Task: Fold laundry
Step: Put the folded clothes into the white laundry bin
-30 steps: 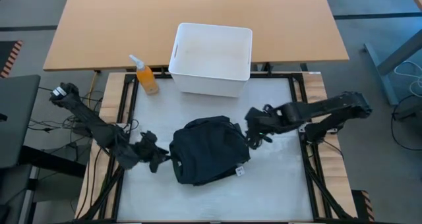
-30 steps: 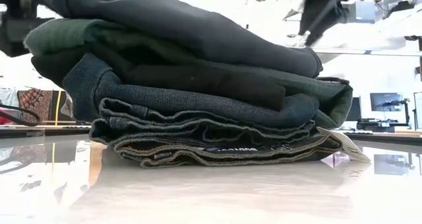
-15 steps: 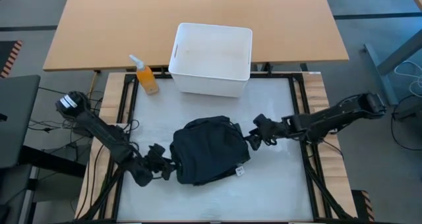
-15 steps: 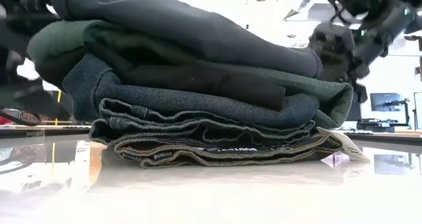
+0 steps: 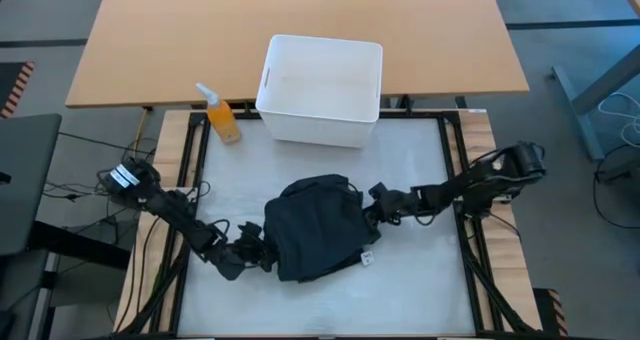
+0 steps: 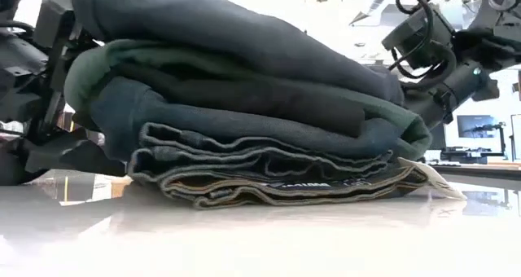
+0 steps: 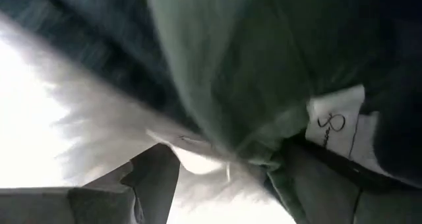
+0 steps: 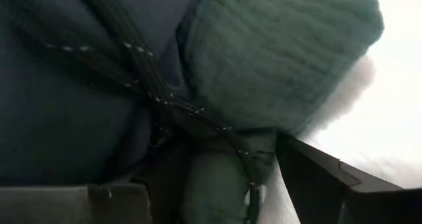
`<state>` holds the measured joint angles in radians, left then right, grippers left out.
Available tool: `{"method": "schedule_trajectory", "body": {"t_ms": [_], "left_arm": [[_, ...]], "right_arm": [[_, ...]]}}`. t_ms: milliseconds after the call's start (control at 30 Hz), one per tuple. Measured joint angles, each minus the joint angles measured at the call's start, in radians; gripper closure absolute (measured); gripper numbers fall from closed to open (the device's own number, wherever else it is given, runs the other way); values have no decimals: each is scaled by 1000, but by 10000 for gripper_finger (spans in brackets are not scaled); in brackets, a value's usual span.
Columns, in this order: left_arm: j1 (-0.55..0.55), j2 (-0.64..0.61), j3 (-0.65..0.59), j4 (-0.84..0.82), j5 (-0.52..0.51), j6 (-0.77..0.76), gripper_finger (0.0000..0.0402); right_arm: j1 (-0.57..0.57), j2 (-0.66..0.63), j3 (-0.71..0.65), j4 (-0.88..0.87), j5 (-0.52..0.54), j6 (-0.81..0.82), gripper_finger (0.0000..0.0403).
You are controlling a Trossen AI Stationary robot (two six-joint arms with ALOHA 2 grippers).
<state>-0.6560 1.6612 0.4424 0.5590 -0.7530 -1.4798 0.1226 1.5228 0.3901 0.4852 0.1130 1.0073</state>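
Folded laundry [image 5: 318, 228] stacked mid-table, in front of the white bin [image 5: 321, 88], dark green layer sandwiched between black and denim ones. Left gripper [image 5: 257, 252] pressed low against the near-left edge of the pile, right gripper [image 5: 377, 208] against the opposite edge; both spread wide, fingers straddling cloth, clamped on nothing yet. Best done by sliding the lower fingers flat under the bottom layer (not between layers), then closing both sides evenly, keeping the stack level to avoid spilling the top fold.
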Motion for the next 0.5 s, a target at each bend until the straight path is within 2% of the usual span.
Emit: {"method": "schedule_trajectory", "body": {"t_ms": [133, 200, 400, 500], "left_arm": [[33, 4, -1, 36, 10, 13, 145], [57, 8, 2, 64, 28, 48, 145], [115, 10, 22, 78, 79, 124, 146], [122, 9, 23, 65, 78, 117, 158]], "right_arm": [[15, 138, 30, 170, -30, 28, 142], [30, 191, 67, 200, -32, 27, 142], [72, 289, 208, 160, -31, 18, 148], [86, 296, 253, 112, -35, 28, 179]]}}
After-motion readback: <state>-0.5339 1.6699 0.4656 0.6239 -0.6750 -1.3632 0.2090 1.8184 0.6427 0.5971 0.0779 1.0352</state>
